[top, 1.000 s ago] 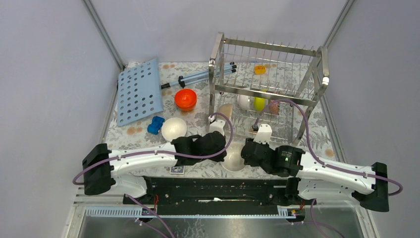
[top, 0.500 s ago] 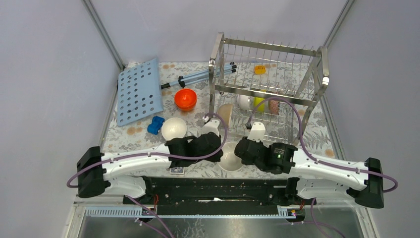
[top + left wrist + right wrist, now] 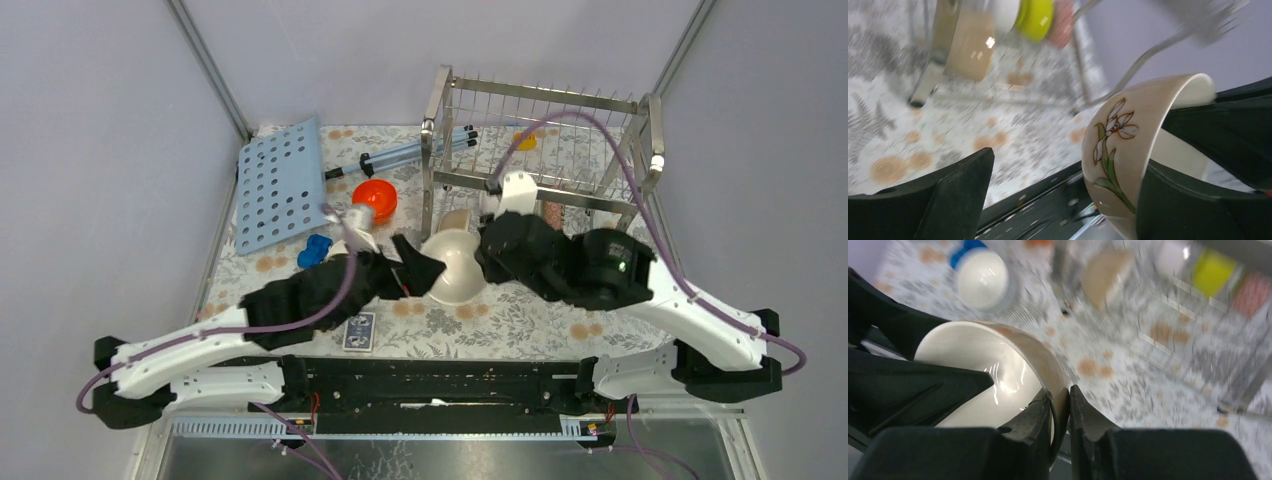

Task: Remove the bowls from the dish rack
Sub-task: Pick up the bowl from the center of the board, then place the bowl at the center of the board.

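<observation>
Nearest you, above the patterned table (image 3: pixel 520 320), your right gripper (image 3: pixel 1068 395) pinches the rim of a cream bowl (image 3: pixel 455 270) (a flower is painted on its outside), held off the surface. Your left gripper (image 3: pixel 415 270) meets the bowl from the left, fingers spread wide, not clamping. Farther right stands the dish rack (image 3: pixel 540 97), a yellow-green bowl (image 3: pixel 1038 17) in its lower tier and a tan bowl (image 3: pixel 455 222) beside its left post
</observation>
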